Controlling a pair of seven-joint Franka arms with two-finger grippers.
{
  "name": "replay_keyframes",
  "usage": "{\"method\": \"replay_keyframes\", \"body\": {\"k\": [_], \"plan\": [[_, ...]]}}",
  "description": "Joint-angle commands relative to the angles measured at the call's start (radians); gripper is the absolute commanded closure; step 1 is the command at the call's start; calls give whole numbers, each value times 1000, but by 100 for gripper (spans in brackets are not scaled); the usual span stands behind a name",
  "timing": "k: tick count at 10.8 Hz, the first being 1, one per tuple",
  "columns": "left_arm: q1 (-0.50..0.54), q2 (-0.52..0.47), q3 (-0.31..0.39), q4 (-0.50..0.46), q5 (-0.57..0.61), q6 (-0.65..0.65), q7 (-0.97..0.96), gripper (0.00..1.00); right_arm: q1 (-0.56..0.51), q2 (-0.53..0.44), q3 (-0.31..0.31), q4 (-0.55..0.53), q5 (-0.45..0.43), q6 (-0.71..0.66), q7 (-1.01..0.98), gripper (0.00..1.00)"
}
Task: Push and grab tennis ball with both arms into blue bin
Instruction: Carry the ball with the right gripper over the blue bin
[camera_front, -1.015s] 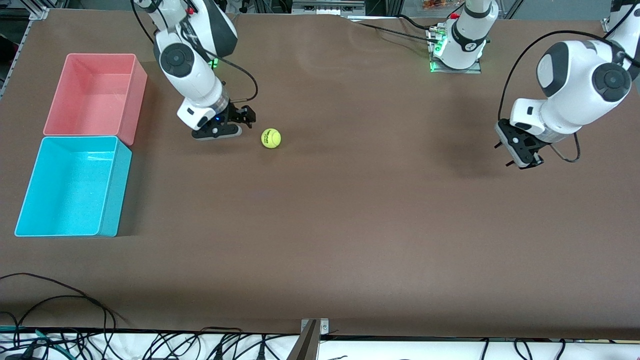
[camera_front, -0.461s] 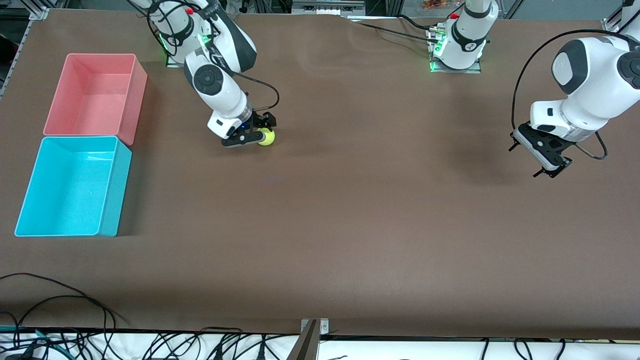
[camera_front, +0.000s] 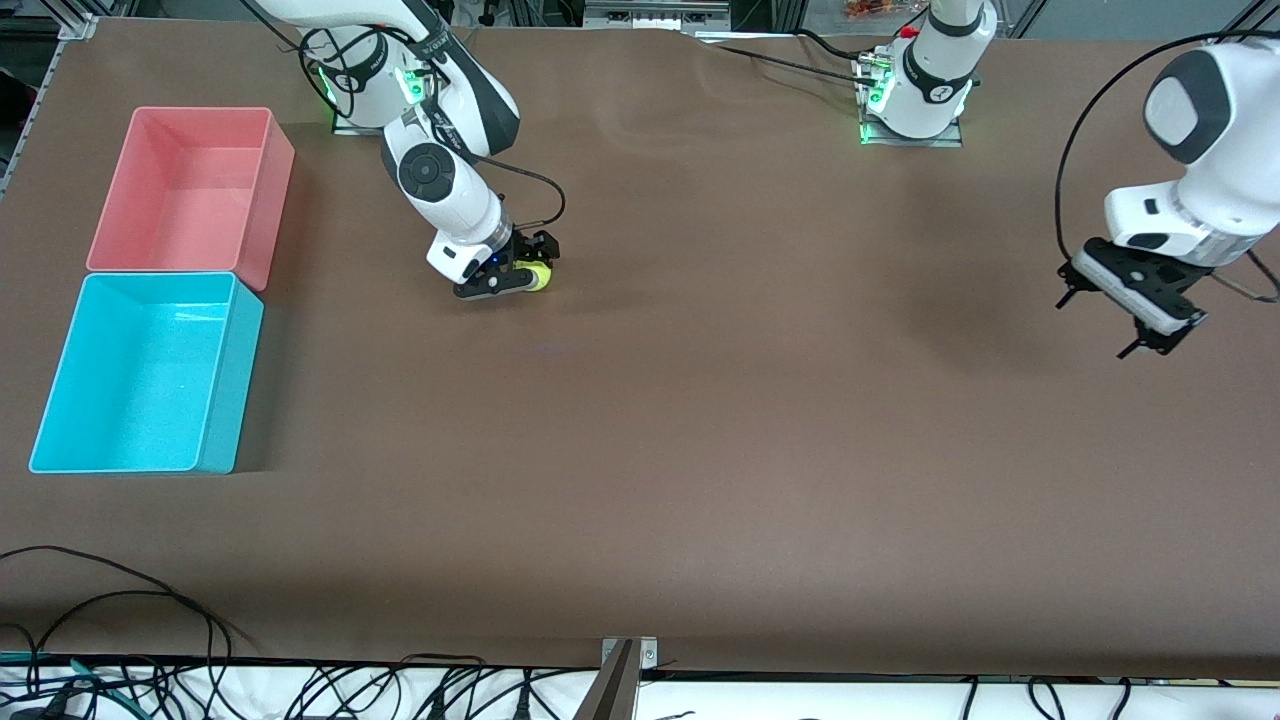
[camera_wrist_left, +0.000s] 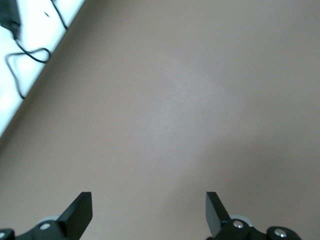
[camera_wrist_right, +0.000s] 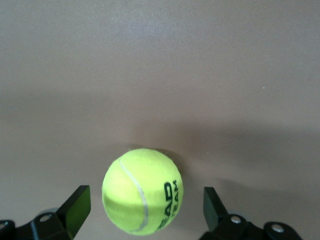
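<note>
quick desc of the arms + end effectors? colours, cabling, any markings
Both arms: white glossy shells, rounded links, black joint caps. Black cable loops from forearm to wrist on each. Green lights at both bases. Right end effector: black, two fingers, small blue light on its body. Left end effector: black with a white mounting block, two thin black fingers.

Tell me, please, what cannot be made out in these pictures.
- Front view: the right gripper hides most of the tennis ball.
- Right wrist view: the picture's edge cuts off the finger bases, and contact with the ball cannot be judged.
- Left wrist view: the left gripper shows only bare table.
</note>
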Motion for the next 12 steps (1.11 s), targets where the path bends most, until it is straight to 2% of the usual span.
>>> {"method": "replay_keyframes", "body": {"k": [1,3,4,6,7,10,12], "plan": [[-7,-63,-4,42,-32,-68,-32,0,19,47,1,-40,10,135,6,0],[-12,-79,-4,73,-31,-132,-99,0,25,67,1,-46,10,162,6,0],[-12,-103,-2,79,-31,-162,-150,0,25,70,1,-46,10,166,9,5],[-15,-129,-11,127,-25,-287,-373,0,25,67,-1,-46,11,168,10,67],[-21,-129,-23,179,-17,-353,-464,0,25,61,-1,-46,11,168,9,78],[-26,-129,-34,289,-15,-517,-616,0,22,-9,-8,-43,11,159,-5,80],[-30,-129,-36,351,-3,-626,-786,0,19,-61,-34,-26,7,63,-16,80]]}}
